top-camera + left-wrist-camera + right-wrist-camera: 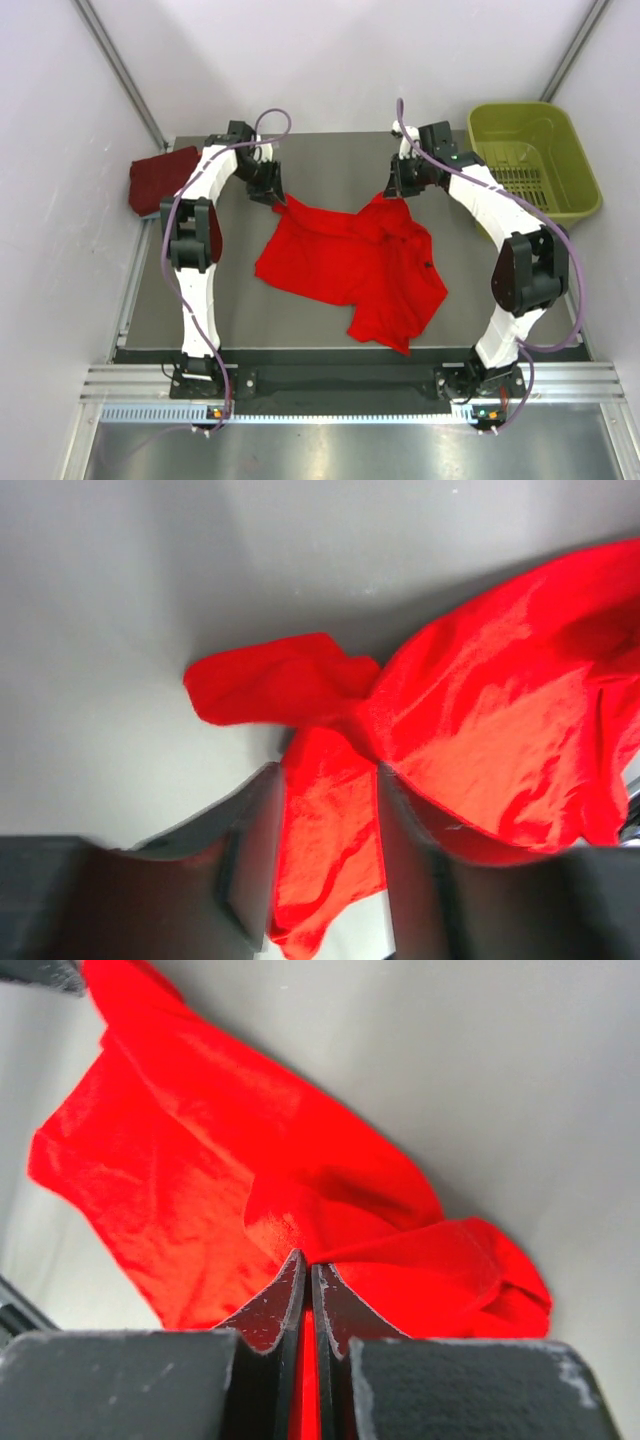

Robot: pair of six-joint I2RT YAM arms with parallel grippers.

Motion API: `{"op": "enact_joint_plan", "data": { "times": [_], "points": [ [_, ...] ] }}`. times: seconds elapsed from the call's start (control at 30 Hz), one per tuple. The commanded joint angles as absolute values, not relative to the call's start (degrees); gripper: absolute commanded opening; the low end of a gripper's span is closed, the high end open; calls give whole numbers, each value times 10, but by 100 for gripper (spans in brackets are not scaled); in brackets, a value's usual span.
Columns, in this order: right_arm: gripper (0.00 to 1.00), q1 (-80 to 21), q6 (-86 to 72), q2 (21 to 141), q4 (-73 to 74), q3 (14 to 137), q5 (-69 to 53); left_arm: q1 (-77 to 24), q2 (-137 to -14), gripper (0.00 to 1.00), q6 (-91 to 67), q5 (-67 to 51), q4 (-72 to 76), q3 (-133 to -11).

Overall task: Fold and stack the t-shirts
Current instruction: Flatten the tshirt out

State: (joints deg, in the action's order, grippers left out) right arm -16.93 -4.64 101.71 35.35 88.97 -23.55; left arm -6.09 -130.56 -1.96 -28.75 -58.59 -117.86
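Observation:
A bright red t-shirt lies crumpled and spread on the grey table. My left gripper is at its far left corner. In the left wrist view the jaws stand apart with a strip of the red shirt lying between them. My right gripper is at the shirt's far right corner. In the right wrist view it is shut on a thin fold of the red shirt. A folded dark maroon t-shirt lies at the far left edge. The orange and grey-blue shirts are mostly out of view.
An olive-green plastic basket stands at the far right corner beside the right arm. White walls close in the table on the left, back and right. The table's metal rail runs along the near edge.

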Motion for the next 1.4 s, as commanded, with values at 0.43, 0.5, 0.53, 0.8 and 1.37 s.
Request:
{"op": "enact_joint_plan", "data": {
  "times": [0.43,0.5,0.53,0.8,1.37],
  "points": [
    [0,-134,-47,1024,317,912,-217,-33,-1235,43,-17,-334,-584,-1065],
    [0,-134,-47,1025,318,913,-216,-33,-1255,44,-16,-340,-585,-1079],
    [0,-134,-46,1025,319,914,-216,-33,-1262,44,-16,-341,-588,-1084],
    [0,-134,-43,1020,317,908,-207,-33,-1303,42,-21,-358,-583,-1103],
    [0,-138,-47,1042,314,930,-204,-33,-1315,31,-30,-375,-573,-1114]
  ]
}}
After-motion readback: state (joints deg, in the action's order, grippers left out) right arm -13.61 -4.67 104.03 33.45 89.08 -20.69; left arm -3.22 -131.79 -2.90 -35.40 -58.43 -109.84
